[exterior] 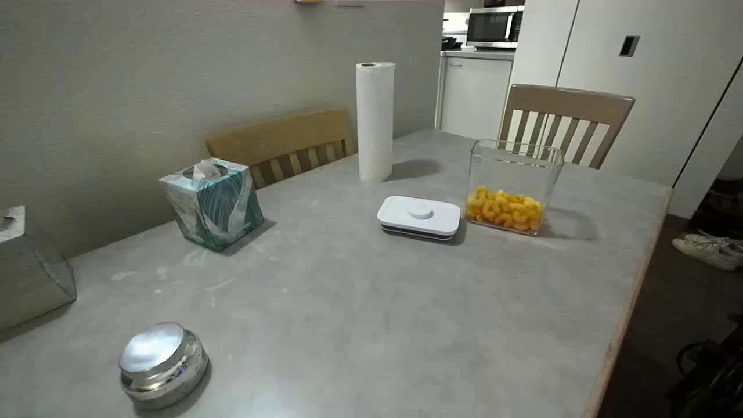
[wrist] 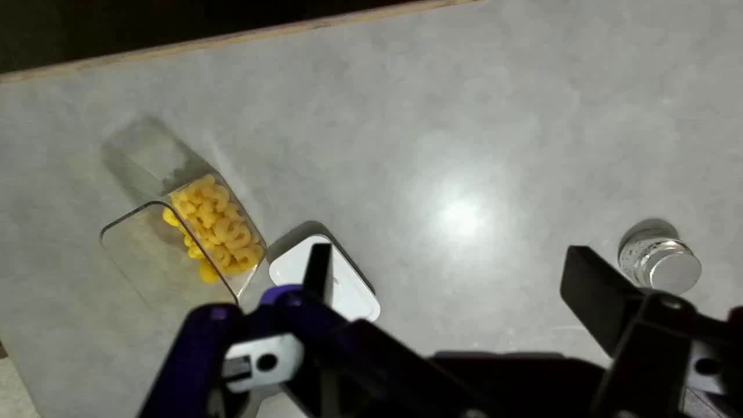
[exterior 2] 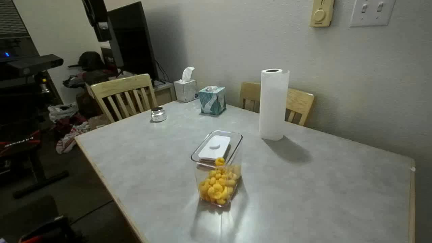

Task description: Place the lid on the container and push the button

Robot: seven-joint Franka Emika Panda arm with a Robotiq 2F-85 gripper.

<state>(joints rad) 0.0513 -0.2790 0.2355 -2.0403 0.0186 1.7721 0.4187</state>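
Note:
The white lid [exterior: 400, 222] lies flat on the table, apart from the container, with its round button [exterior: 419, 211] on top. The clear container [exterior: 514, 168] stands upright and open beside it, with orange-yellow snack pieces [exterior: 505, 210] in the bottom. In an exterior view, the lid [exterior 2: 207, 152] and button [exterior 2: 215, 146] show through the container [exterior 2: 240, 141]. In the wrist view, my gripper [wrist: 451, 270] is open and empty above the table. Its left finger covers part of the lid [wrist: 357, 299] and most of the button. The container [wrist: 126, 218] is left of that finger.
A paper towel roll [exterior: 375, 125] [exterior 2: 274, 104] stands near the wall. A teal tissue box [exterior: 223, 206] [exterior 2: 213, 101] and a grey tissue box [exterior: 32, 276] [exterior 2: 186, 90] stand further along. A round metal object [exterior: 162, 364] [wrist: 662, 264] lies right of my gripper in the wrist view. Chairs [exterior: 284, 142] border the table.

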